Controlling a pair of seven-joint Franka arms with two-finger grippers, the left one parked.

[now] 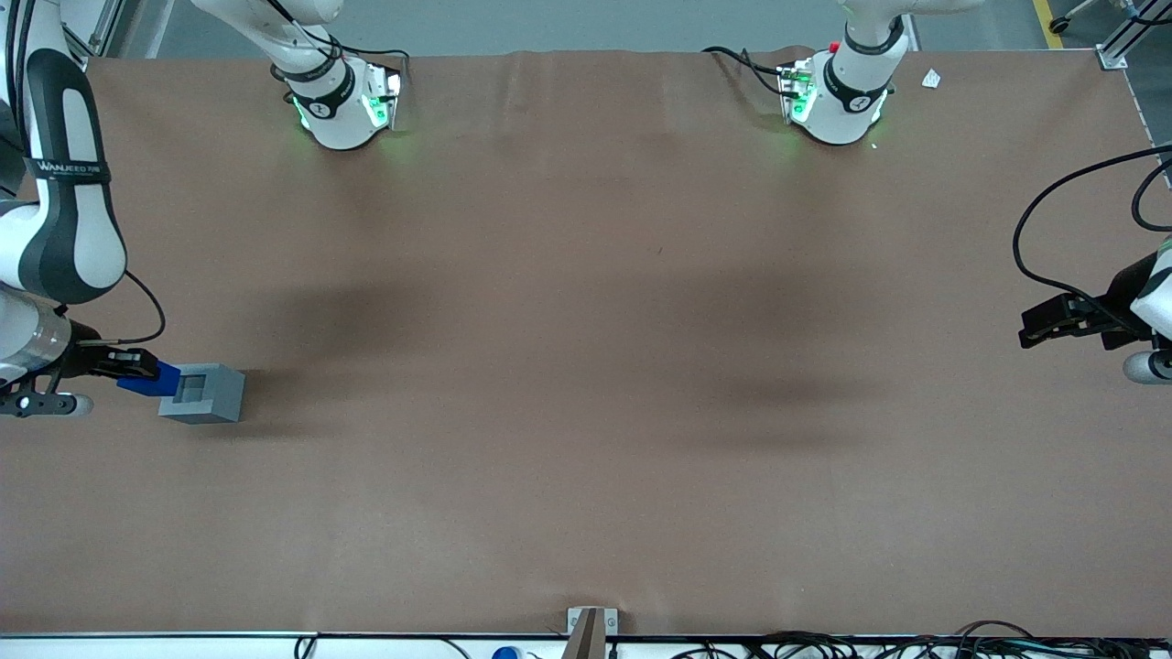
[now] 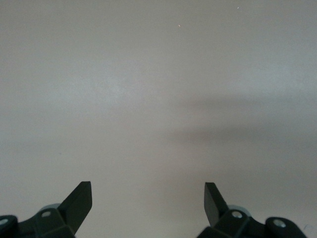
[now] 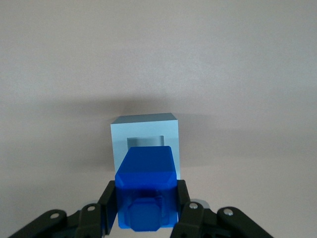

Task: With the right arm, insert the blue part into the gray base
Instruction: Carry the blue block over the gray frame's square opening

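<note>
**Blue part is picked up and right at the base, just not in yet**

So here's where things stand. The right arm has its gripper clamped on the blue part, fingers pressed against its two flanks, and it's carrying it clear of the brown table. Picking up is done, I'd say. What's left is the actual insertion: the gray base sits on the table toward the working arm's end, and its square recess is open with nothing in it.

The blue part hangs right at the base's edge on the gripper side, overlapping that edge as seen from the front, not yet centred over the recess. From the wrist camera the blue part covers the near rim of the gray base, with the recess peeking out just past it.

Orientation: its long axis runs roughly upright, along the gripper's reach toward the base. The stepped stud faces back toward the wrist camera, away from the base. My guess is it needs shifting over the hole before going down.
</note>
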